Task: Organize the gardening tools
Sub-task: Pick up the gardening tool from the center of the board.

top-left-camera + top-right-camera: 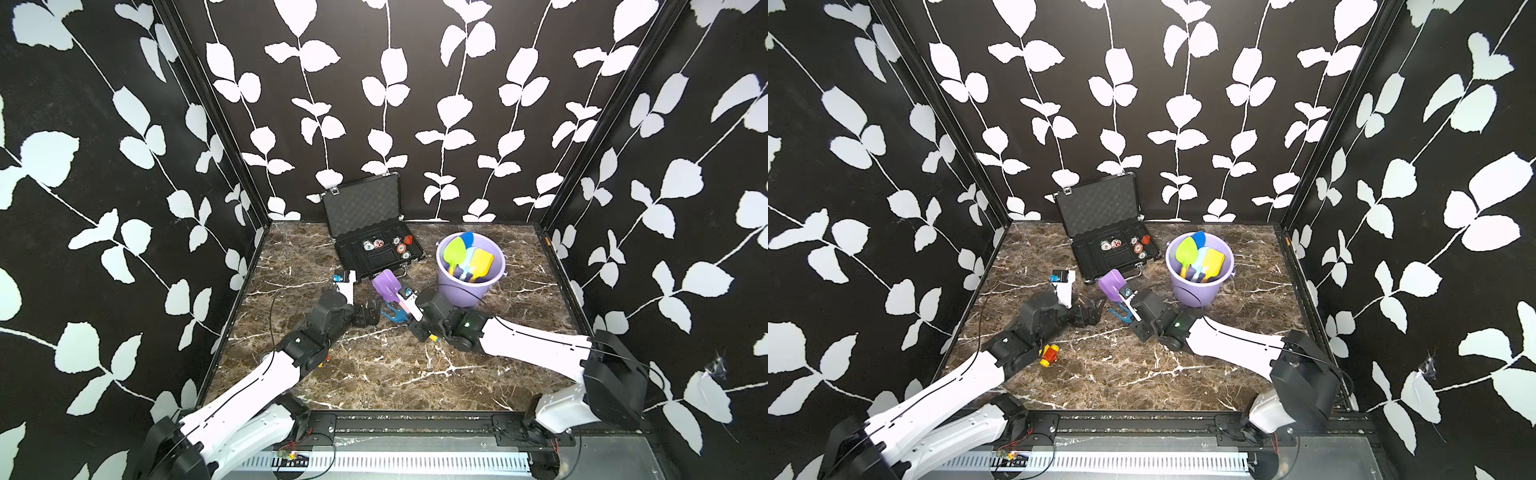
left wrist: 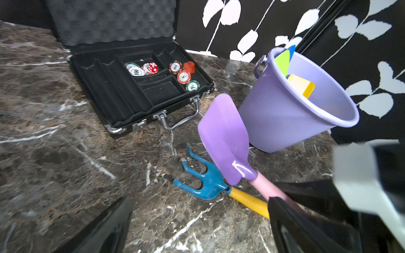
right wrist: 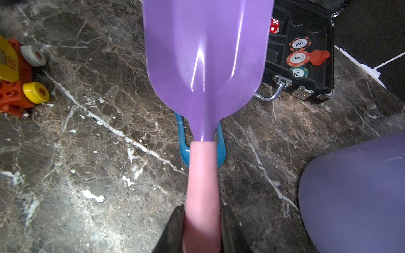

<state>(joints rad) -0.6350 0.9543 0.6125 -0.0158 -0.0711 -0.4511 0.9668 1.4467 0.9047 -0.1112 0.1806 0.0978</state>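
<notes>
Pink handle [image 3: 202, 175] was clenched in your right jaws, left jaws wide open; swung low, the purple spade [image 3: 206, 54] could've clipped the bucket [image 1: 457, 289] at 2 o'clock.

My two top views look down from high at the front onto the whole counter [image 1: 374, 374]. Each wrist view sits close, and both share the purple spade [image 2: 223, 135].

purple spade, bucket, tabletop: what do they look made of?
purple spade: hard moulded plastic, glossy; sharp light streaks on the head. Its pink handle looks matte, plastic or foam, can't tell.
bucket: smooth lilac plastic, satin sheen, thin moulded rim.
tabletop: brown marble look with white veins, slight gloss; could be stone or a printed laminate.
</notes>
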